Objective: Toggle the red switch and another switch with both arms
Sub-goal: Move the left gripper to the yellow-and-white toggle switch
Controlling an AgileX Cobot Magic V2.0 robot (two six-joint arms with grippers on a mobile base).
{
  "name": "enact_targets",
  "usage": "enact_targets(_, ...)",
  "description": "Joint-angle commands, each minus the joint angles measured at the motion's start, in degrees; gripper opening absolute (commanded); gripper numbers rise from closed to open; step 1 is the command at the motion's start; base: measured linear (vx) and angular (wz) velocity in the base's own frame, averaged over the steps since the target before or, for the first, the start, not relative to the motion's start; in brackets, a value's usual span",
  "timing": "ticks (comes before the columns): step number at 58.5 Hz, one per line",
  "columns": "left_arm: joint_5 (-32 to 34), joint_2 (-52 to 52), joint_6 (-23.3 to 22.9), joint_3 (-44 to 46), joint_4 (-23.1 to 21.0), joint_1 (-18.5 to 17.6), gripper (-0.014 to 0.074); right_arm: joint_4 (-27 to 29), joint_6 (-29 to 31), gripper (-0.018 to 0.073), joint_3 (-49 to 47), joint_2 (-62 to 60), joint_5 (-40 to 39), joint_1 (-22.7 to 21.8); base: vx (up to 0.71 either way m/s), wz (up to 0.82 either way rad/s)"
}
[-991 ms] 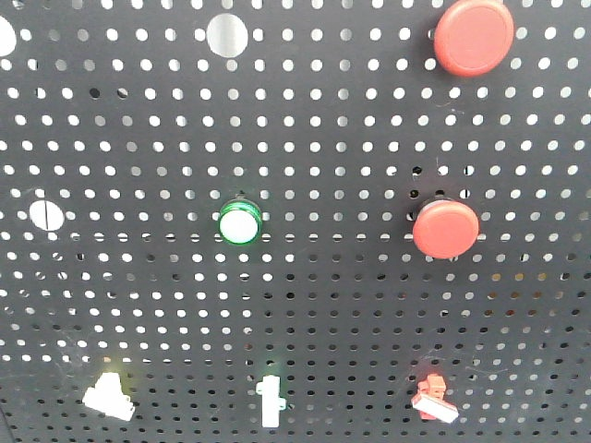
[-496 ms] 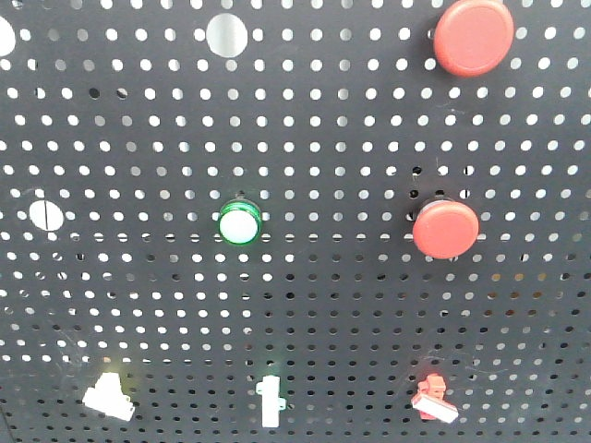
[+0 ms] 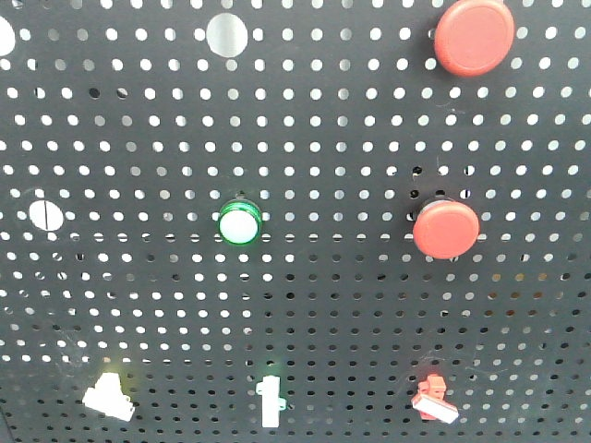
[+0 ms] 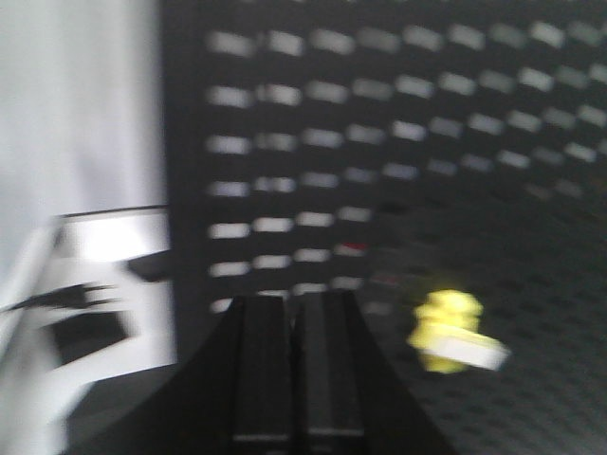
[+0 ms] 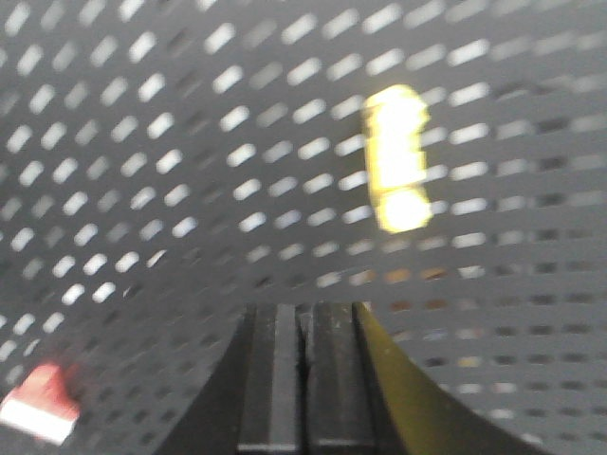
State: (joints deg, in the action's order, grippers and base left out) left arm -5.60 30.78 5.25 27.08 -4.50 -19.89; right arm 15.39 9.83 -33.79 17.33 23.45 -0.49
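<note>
The red switch (image 3: 434, 399) sits low on the right of the black pegboard, its white-tipped lever pointing down to the right. It also shows at the bottom left of the right wrist view as red switch (image 5: 43, 403). The right gripper (image 5: 305, 313) is shut, empty, and right of it. The pale yellow switch (image 3: 109, 397) is at the lower left of the board. In the blurred left wrist view this yellow switch (image 4: 450, 332) lies right of the shut, empty left gripper (image 4: 294, 308). Neither gripper touches a switch, and neither shows in the front view.
A white upright toggle (image 3: 270, 401) stands between the two switches and another upright piece shows yellow above the right gripper. A green-ringed light (image 3: 239, 223) and two round red buttons (image 3: 445, 229) (image 3: 474, 35) sit higher up. A white frame (image 4: 85, 284) borders the board's left edge.
</note>
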Motion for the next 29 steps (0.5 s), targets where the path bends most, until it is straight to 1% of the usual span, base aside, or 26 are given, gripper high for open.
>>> enact_targets(1,9.1,4.0,1.6,2.6,-0.8,-5.6,0.0003,5.8,6.2,-0.0006,-1.7,1.6,-4.4,-0.2,0.0,0.0)
enact_targets(4,10.7,6.5,2.2,3.1,-0.8,-7.5,0.0003,8.3,9.1,-0.0006,-1.7,2.0,-4.1,-0.2,0.0,0.0)
enact_targets(8,12.0,8.7,2.3,3.9,-0.8,-8.8,0.0003,10.1,11.5,-0.0006,-1.7,2.1,-3.5,-0.2,0.0,0.0)
enact_targets(13,12.4,11.8,2.3,5.0,-0.8,-8.8,0.0003,12.1,13.8,-0.0006,-1.7,2.1,-2.4,-0.2,0.0,0.0)
enact_targets(23,13.1,16.2,2.3,6.2,-0.8,-8.8,0.0003,12.2,13.9,-0.0006,-1.7,2.1,-1.0,-0.2,0.0,0.0)
enact_targets(29,11.7,18.3,2.3,6.2,-0.8,-8.8,0.0003,12.2,14.0,-0.0006,-1.7,2.1,-1.0,-0.2,0.0,0.0)
